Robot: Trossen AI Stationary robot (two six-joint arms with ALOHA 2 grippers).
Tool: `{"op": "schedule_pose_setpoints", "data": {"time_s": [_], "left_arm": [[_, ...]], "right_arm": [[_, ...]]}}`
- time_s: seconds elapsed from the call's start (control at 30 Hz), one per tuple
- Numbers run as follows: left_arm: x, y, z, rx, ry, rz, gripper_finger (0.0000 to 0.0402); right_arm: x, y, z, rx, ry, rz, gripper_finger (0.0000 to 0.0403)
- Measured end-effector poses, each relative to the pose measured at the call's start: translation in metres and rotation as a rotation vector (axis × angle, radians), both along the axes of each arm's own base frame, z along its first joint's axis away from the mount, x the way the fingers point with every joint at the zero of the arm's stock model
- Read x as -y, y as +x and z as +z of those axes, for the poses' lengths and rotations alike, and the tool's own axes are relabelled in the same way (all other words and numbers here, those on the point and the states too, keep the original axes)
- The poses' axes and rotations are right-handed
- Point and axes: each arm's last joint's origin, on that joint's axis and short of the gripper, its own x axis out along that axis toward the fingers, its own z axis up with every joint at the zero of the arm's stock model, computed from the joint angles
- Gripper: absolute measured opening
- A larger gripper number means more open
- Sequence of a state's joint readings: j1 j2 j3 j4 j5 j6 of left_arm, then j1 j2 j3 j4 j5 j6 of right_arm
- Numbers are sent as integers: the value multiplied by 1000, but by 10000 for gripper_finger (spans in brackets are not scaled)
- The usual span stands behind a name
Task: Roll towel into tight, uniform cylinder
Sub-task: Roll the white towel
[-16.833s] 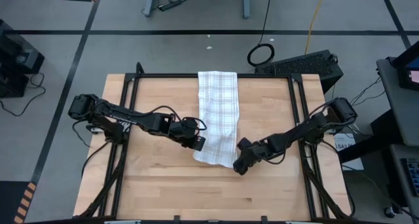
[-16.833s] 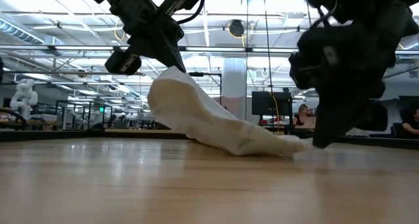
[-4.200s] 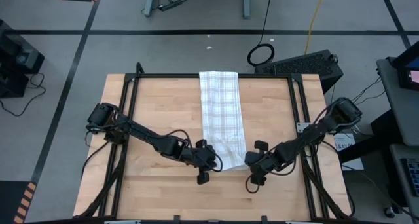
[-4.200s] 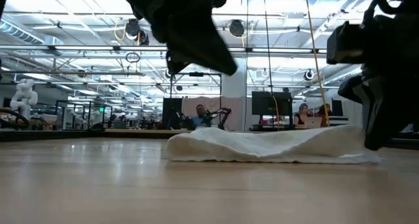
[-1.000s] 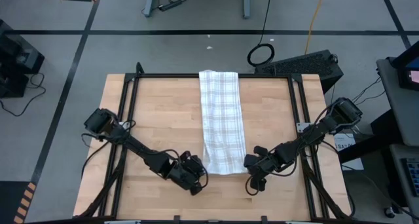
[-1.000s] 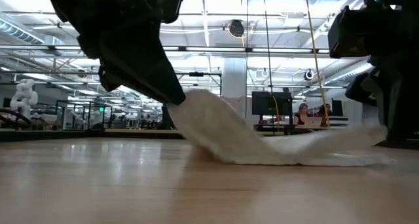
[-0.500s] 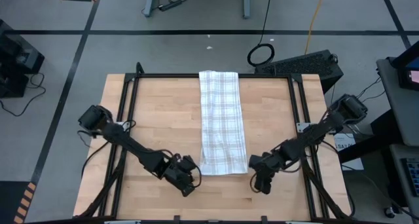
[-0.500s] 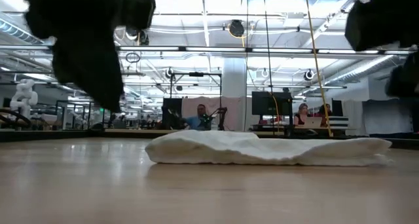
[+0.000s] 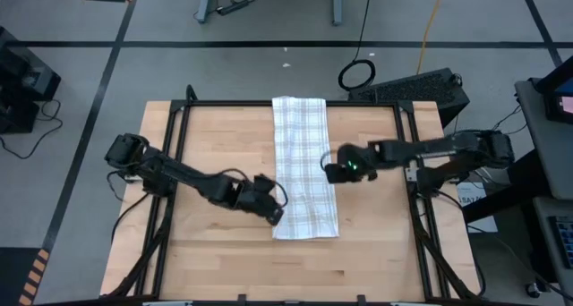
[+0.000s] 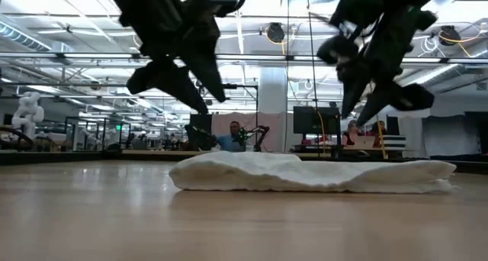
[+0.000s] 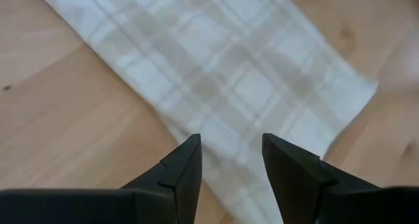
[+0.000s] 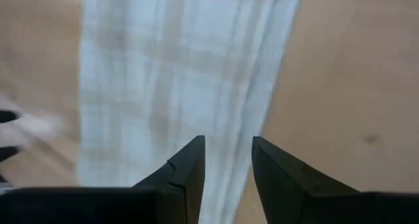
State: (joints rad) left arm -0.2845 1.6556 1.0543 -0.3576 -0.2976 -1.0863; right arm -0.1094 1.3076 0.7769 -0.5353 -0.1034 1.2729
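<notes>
Left gripper (image 9: 274, 209) parted, empty, raised above left edge of towel, near its front end. Right gripper (image 9: 332, 169) parted, empty, raised over right edge, mid-length. Thin white checked cloth towel (image 9: 304, 163), folded into long strip, lies flat down middle of light wooden table (image 9: 215, 136), unrolled.

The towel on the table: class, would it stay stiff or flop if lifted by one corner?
The towel probably flops: it looks thin and lies in soft wrinkles in the low view. Likely light, and it may slide on the smooth table.
</notes>
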Motion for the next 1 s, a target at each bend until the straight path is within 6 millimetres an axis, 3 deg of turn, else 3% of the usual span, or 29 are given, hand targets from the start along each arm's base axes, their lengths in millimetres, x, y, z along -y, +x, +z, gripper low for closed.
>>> {"op": "schedule_pose_setpoints", "data": {"time_s": [0.2,0.37,1.0], "left_arm": [[-15,2,12,52,-93,92,166],[-16,-2,17,51,-101,92,166],[-23,-14,8,-108,-66,94,166]], "right_arm": [[48,9,-20,34,66,35,116],[67,19,-41,62,102,54,116],[62,31,-71,-18,68,88,116]]}}
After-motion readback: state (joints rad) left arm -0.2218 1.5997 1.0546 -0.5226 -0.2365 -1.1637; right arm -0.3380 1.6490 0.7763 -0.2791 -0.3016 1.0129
